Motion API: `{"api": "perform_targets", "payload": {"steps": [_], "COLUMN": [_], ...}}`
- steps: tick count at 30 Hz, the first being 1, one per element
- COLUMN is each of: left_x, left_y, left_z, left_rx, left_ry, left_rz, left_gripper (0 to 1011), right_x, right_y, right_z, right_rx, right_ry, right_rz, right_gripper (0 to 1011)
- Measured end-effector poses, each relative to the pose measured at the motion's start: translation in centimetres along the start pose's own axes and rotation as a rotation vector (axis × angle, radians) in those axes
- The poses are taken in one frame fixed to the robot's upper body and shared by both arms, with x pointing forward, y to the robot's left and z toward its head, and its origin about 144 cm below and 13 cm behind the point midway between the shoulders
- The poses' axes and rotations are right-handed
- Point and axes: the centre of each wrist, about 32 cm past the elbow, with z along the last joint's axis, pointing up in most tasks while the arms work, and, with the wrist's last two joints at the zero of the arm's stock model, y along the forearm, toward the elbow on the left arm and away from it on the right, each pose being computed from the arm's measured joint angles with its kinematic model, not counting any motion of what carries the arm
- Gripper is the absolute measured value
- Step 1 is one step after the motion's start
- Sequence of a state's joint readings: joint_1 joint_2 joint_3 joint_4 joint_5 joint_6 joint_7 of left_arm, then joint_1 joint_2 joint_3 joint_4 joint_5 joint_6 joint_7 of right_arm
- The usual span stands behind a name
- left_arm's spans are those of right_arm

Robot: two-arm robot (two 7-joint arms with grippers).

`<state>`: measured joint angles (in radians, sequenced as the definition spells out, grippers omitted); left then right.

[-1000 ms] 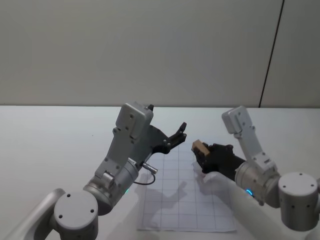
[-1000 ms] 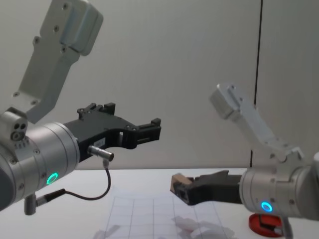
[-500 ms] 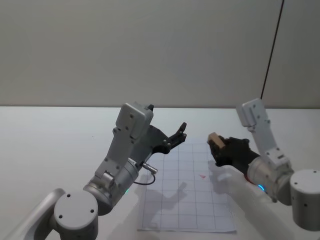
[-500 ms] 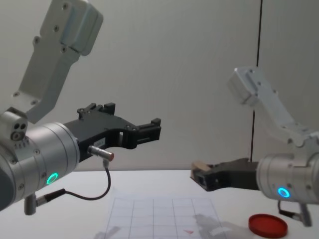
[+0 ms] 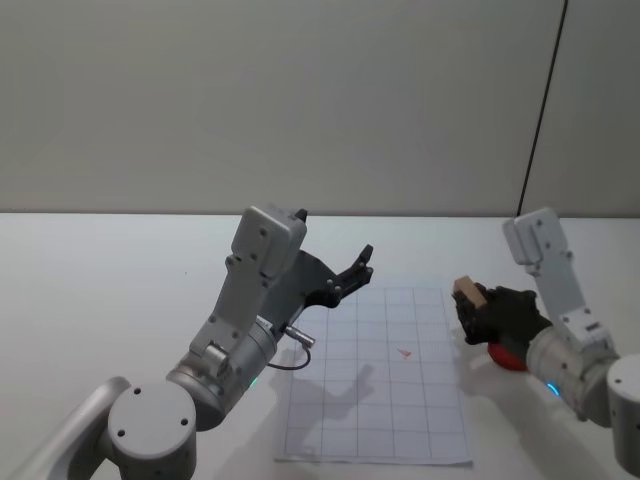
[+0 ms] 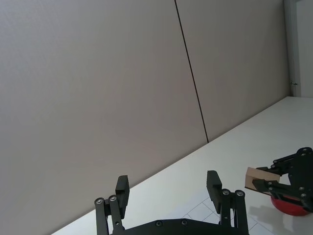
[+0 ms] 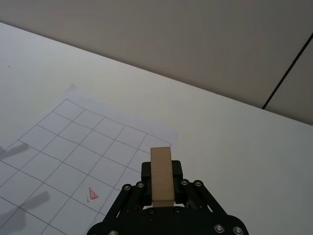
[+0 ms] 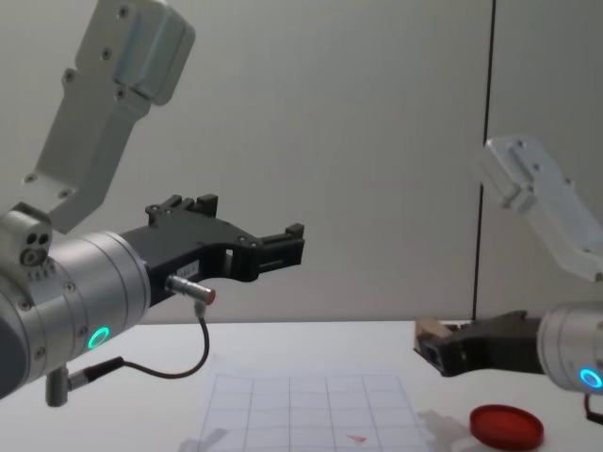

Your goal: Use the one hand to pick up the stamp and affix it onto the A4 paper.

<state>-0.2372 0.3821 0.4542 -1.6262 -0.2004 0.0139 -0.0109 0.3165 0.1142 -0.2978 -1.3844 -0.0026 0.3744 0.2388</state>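
Note:
My right gripper (image 5: 478,305) is shut on the stamp (image 5: 467,291), a small tan wooden block, and holds it in the air just past the right edge of the A4 paper (image 5: 400,420). The wrist view has the stamp (image 7: 161,181) standing upright between the black fingers. From the chest, the stamp (image 8: 431,330) hangs above and left of the red ink pad (image 8: 506,426). The grid paper (image 8: 283,414) carries a small red mark (image 5: 405,352) near its middle. My left gripper (image 5: 355,272) hangs open above the paper's far left corner.
The red ink pad (image 5: 505,357) lies on the white table right of the paper, partly under my right gripper. A black cable (image 8: 179,367) dangles from my raised left arm. A grey wall closes the far side of the table.
My right gripper has carried the stamp rightward, from over the paper to beyond its right edge above the ink pad. A red mark now shows on the paper. The left arm has not moved.

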Motion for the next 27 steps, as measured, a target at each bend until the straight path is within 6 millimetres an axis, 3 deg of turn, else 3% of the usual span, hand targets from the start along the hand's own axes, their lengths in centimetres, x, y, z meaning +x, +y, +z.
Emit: {"api": "perform_targets", "payload": {"steps": [27], "left_x": [0.0], "left_y": [0.0], "left_z": [0.0], "left_rx": [0.000], "left_ry": [0.000], "left_rz": [0.000], "left_gripper": [1002], "right_x": [-0.1], "right_y": [-1.5], "right_z": [-2.9], "right_rx": [-0.025], "right_ry": [0.118], "right_rz": [-0.123], "right_gripper": [221]}}
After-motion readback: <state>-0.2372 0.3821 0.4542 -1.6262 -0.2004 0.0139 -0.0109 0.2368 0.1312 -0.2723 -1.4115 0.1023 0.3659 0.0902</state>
